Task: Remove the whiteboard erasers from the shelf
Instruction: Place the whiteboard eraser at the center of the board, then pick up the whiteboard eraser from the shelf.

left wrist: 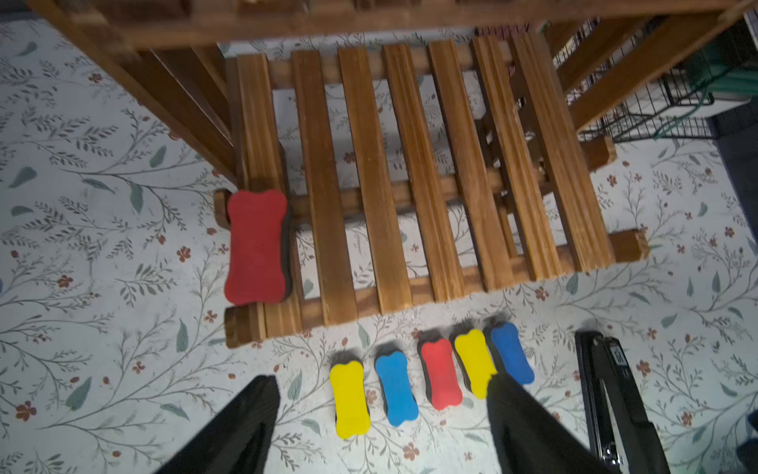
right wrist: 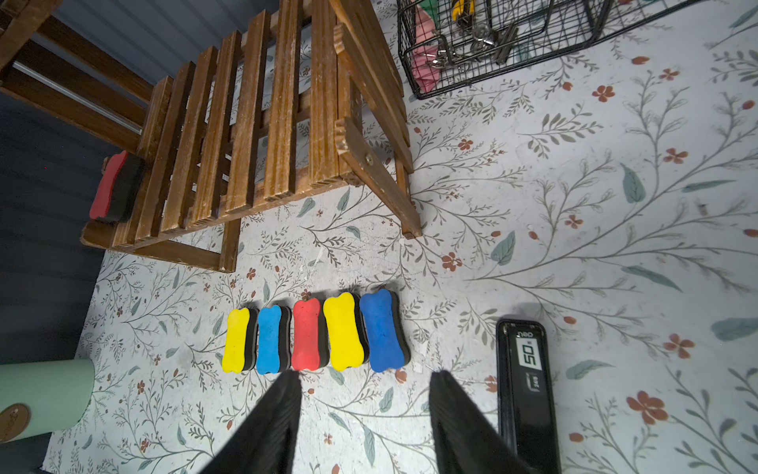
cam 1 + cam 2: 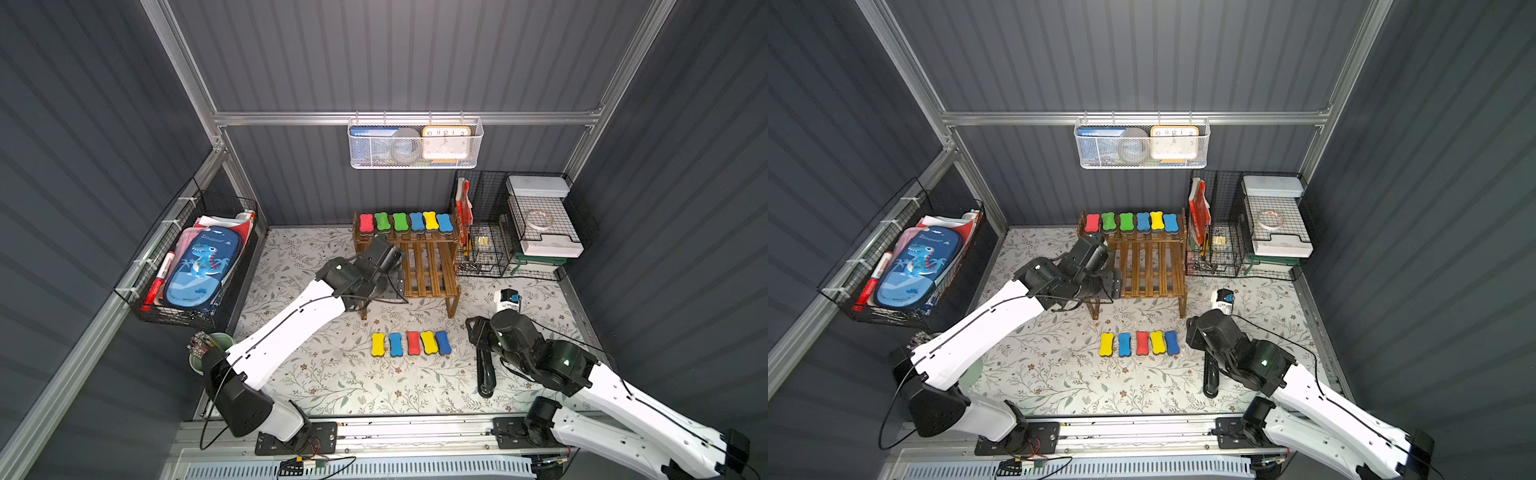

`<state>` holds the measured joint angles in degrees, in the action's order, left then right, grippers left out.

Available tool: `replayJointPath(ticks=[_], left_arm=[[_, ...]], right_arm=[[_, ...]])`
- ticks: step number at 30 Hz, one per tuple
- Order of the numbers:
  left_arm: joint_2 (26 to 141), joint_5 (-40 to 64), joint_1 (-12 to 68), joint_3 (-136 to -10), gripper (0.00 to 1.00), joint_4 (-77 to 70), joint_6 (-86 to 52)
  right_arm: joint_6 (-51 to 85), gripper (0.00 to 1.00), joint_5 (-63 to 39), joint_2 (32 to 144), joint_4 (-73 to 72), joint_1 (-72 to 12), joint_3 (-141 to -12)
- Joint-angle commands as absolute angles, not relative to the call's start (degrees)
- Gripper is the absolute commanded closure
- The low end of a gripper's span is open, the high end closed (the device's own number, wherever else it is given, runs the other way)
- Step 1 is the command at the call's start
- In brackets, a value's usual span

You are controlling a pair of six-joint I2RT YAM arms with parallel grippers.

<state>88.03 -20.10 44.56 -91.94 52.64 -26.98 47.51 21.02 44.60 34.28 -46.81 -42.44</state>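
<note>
Left tool (image 1: 379,379), jaws apart and empty, should straddle the red eraser's (image 1: 256,246) narrow waist at the shelf's (image 1: 328,184) lower-tier corner.

Left arm (image 3: 291,328): stretched from the near edge of the worktop (image 3: 332,390), left side, diagonally toward the far edge; wrist tipped downward. Left gripper (image 1: 381,381): jaws spread wide, nothing between them. Right arm (image 3: 623,399): reaches in from the near-right corner. Right gripper (image 2: 365,377): jaws parted, empty, aimed down at the worktop.
</note>
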Motion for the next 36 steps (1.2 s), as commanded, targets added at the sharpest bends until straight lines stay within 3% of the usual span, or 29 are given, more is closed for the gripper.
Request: replayJointPath(ticks=[1, 8, 14, 20, 36], left_arm=[[92.6, -20.8, 42.8, -94.5, 0.17, 57.8, -22.0], [94.8, -21.9, 40.0, -93.6, 0.25, 56.2, -18.4], [94.0, -22.1, 37.8, -90.8, 0.17, 54.6, -17.1], [94.2, -21.0, 35.7, -88.5, 0.17, 52.5, -16.3], [97.9, -21.2, 33.9, -88.1, 0.34, 50.9, -16.0]], right_arm=[[47.1, 0.45, 21.3, 44.1, 34.7, -46.5, -43.8], [46.8, 0.45, 22.2, 43.6, 35.5, -46.5, -44.1], [46.8, 0.45, 22.1, 43.8, 35.4, -46.5, -44.3], [47.0, 0.45, 22.1, 43.6, 35.4, -46.5, -44.1], [47.2, 0.46, 22.5, 43.3, 35.7, -46.6, -44.2]])
